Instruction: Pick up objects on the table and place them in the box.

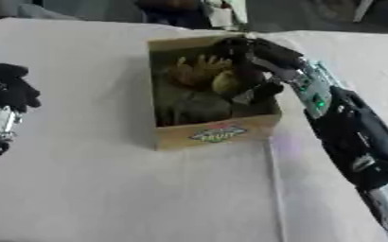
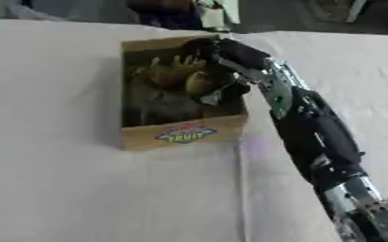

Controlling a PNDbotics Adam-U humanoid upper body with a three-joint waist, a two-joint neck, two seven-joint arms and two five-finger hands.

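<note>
Right robot hand reaching from 5 o'clock down into the box, fingers curled around a yellowish fruit, box's long axis 12-to-6 on table, left robot hand open at 9 o'clock.

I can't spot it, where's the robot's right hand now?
In the left eye view, the right hand is inside the box, at its right side, beside a yellowish object.
</note>
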